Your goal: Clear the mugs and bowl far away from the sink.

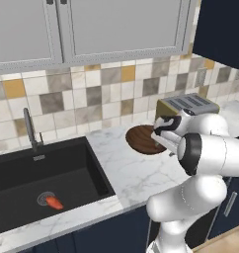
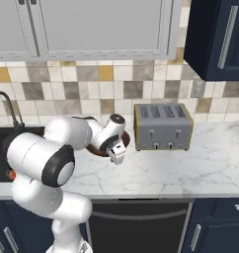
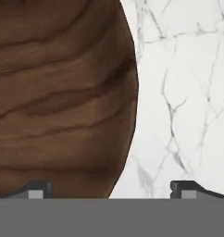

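The arm (image 1: 200, 163) is built of glossy white, rounded, bulbous segments with dark grey to black rings and discs at the joints. Its hand (image 2: 114, 141) is white with a dark face and a round cap. Two small dark finger tips (image 3: 37, 189) carry pale grey pads.

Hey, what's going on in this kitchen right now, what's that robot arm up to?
The white arm is reaching down over the dark brown wooden bowl, which sits on the marble counter between the black sink and the toaster. Its gripper is open, with the bowl's rim between the two fingertips, one over the bowl and one over bare counter. Nothing is held yet. A small orange object lies by the sink's drain.
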